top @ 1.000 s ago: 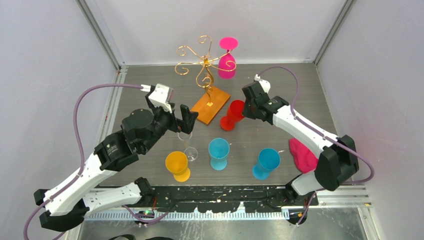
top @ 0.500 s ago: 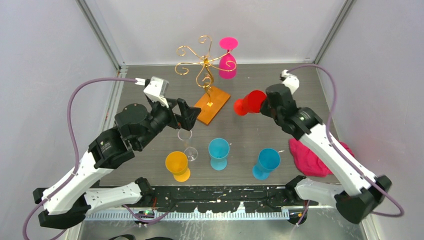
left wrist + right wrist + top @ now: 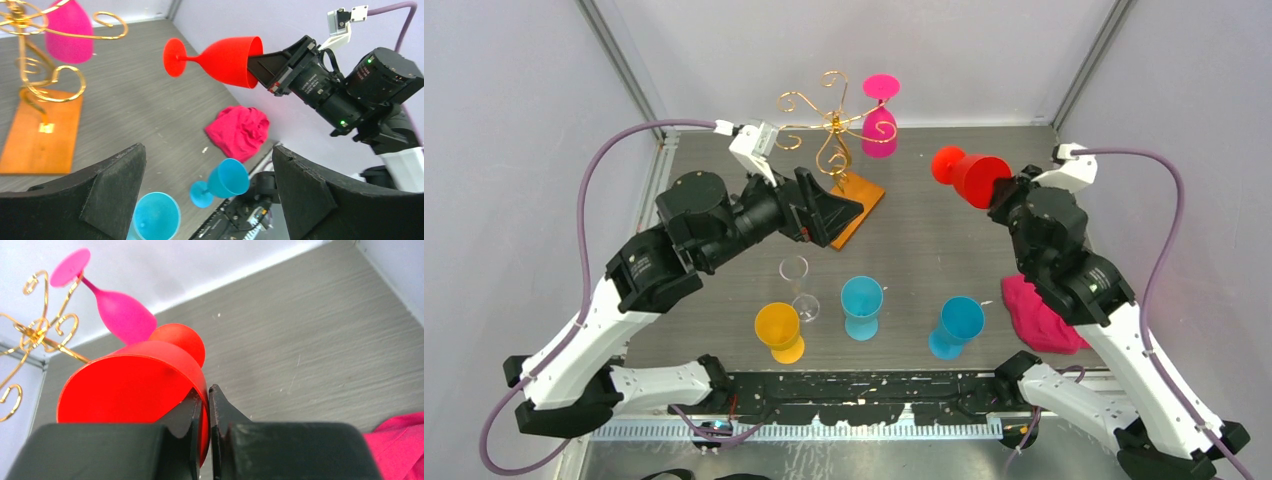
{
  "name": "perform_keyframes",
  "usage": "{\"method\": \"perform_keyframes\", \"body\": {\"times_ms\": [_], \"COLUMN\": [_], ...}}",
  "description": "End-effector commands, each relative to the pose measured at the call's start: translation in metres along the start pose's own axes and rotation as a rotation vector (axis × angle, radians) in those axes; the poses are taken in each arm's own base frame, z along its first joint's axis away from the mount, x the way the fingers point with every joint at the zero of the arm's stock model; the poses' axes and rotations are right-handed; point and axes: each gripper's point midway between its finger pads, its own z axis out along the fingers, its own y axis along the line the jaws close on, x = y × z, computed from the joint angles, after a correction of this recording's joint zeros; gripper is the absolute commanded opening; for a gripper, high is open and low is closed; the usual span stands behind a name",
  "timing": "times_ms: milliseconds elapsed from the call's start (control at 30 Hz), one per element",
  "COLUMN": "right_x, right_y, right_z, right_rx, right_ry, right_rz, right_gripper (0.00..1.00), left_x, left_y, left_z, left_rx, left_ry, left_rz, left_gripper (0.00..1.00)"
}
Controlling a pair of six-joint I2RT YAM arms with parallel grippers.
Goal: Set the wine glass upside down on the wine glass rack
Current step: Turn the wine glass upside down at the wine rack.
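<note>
My right gripper [image 3: 1002,190] is shut on the rim of a red wine glass [image 3: 969,175], one finger inside the bowl and one outside, holding it on its side in the air at mid-right; it also shows in the right wrist view [image 3: 135,385] and the left wrist view [image 3: 220,57]. The wine glass rack [image 3: 829,125], gold wire on an orange-brown base [image 3: 862,205], stands at the back centre. A pink wine glass [image 3: 880,120] hangs upside down on it. My left gripper [image 3: 849,212] is open and empty, hovering over the rack's base.
Near the front stand an orange glass [image 3: 779,330], a clear glass [image 3: 797,285] and two blue glasses [image 3: 861,305] [image 3: 957,325]. A crumpled pink cloth [image 3: 1039,312] lies at the right. Pale walls close the back and sides.
</note>
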Motion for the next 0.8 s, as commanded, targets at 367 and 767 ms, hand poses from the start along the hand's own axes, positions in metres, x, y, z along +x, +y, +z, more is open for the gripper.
{"method": "perform_keyframes", "body": {"times_ms": [367,767], "right_x": [-0.126,-0.134], "right_y": [0.005,0.035], "right_z": [-0.022,-0.005], "right_rx": [-0.008,-0.089], "right_ry": [-0.502,-0.674], "right_rz": [-0.032,-0.146], "right_gripper": [0.01,0.01], "left_x": [-0.023,-0.067], "left_y": [-0.088,-0.062], "left_z": [0.059,0.130], "left_rx": [0.289,0.383], "left_ry": [0.097,0.070], "left_rz": [-0.248,-0.633], "left_gripper": [1.00,1.00]}}
